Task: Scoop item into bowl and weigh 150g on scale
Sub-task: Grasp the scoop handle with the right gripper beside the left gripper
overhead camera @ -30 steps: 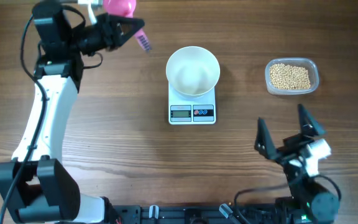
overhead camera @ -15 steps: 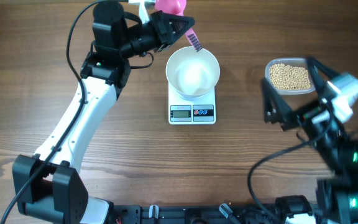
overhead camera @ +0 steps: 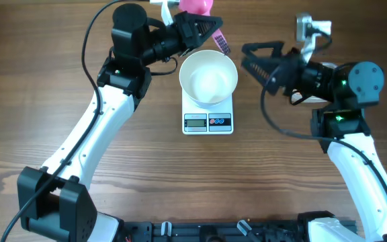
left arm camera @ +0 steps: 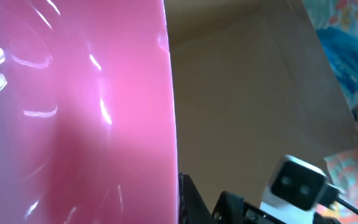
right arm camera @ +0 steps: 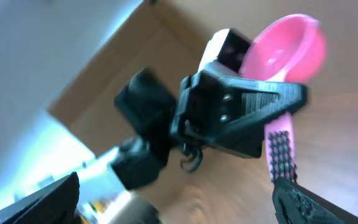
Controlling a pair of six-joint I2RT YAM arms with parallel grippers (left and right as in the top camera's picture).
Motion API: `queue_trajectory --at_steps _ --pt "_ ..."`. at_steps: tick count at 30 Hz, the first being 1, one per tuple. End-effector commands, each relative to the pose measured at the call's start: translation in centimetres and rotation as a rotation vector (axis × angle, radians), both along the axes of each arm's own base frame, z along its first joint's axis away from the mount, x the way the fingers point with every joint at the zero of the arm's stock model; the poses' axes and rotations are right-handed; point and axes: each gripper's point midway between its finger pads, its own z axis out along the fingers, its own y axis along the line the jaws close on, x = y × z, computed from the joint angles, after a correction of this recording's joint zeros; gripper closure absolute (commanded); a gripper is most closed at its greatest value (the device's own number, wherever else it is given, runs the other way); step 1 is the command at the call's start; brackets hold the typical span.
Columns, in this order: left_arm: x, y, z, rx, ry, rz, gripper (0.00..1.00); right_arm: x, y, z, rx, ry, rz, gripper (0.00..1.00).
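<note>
The white bowl (overhead camera: 209, 77) stands on the white scale (overhead camera: 208, 121), and its inside shows only white. My left gripper (overhead camera: 213, 28) hovers just behind the bowl's far rim, shut on the handle of a pink scoop (overhead camera: 197, 5). That scoop (left arm camera: 73, 112) fills the left half of the left wrist view. My right gripper (overhead camera: 250, 57) is open, raised to the right of the bowl and pointing left at it. In the right wrist view, the scoop (right arm camera: 288, 50) and the left gripper (right arm camera: 241, 118) show between the right gripper's spread fingers (right arm camera: 48, 199). The item is hidden.
My right arm (overhead camera: 328, 84) covers the table's back right area. The left arm (overhead camera: 93, 134) stretches diagonally from the front left toward the bowl. Bare wooden table (overhead camera: 180, 181) lies in front of the scale.
The right arm swung from the right over to beside the bowl, still open, and now covers the tub of beans. The left gripper carried the scoop slightly to the right.
</note>
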Motion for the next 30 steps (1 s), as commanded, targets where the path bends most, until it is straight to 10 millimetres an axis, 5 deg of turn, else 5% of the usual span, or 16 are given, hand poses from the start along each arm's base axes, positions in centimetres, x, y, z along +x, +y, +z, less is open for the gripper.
queue_trajectory --at_steps 1,2,5,7,15,30 --pt "1.3 0.9 1.0 -0.038 0.031 0.106 0.96 2.7 -1.7 2.0 0.244 0.280 -0.122 0.00" --pt "1.4 0.8 1.9 -0.110 0.091 0.113 0.96 3.0 -1.8 1.3 0.342 0.506 -0.089 0.00" --pt "1.0 0.2 3.0 -0.209 0.185 0.097 0.96 4.0 -1.8 -1.7 0.334 0.682 -0.129 0.00" --pt "0.5 -0.3 4.2 -0.275 0.219 0.074 0.96 4.0 -1.6 -4.8 0.329 0.890 -0.139 0.13" --pt "-0.2 -3.1 0.7 -0.176 0.294 0.126 0.96 3.9 -1.6 -3.4 0.311 0.775 -0.126 0.33" --pt "-2.4 -6.0 -0.8 -0.128 0.352 0.079 0.96 3.3 -1.1 -4.3 0.244 0.746 -0.103 0.59"
